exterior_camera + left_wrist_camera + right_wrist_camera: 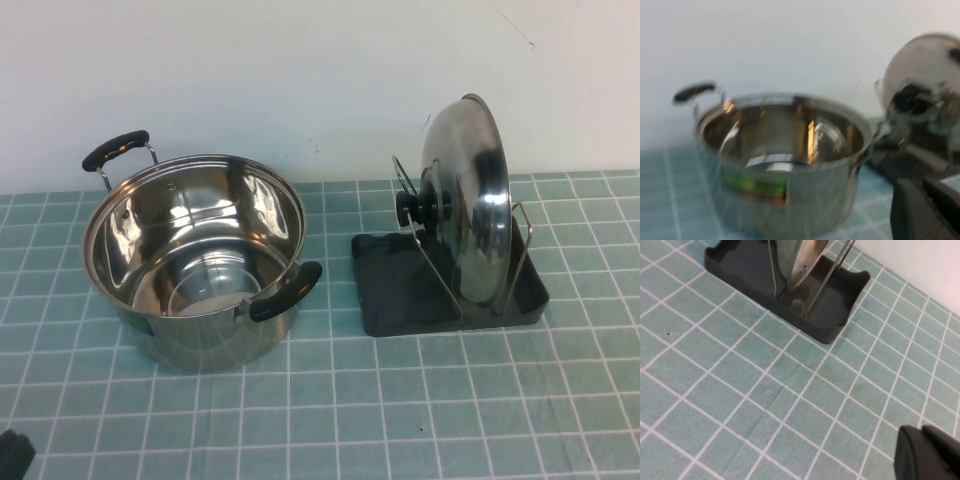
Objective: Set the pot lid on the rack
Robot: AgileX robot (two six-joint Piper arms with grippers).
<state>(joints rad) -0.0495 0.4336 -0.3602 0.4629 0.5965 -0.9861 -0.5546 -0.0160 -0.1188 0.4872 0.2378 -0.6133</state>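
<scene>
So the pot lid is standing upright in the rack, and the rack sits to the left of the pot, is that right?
Not quite. The pot lid does stand upright in the rack, but the high view shows the rack to the right of the pot, not its left. Only slivers of the left end effector and the right end effector show in the wrist views.

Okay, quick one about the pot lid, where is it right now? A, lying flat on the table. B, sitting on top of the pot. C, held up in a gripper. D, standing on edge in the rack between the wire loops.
D: the pot lid stands on edge in the rack between its wire loops, knob toward the open pot; the left gripper and right gripper hold nothing.
</scene>
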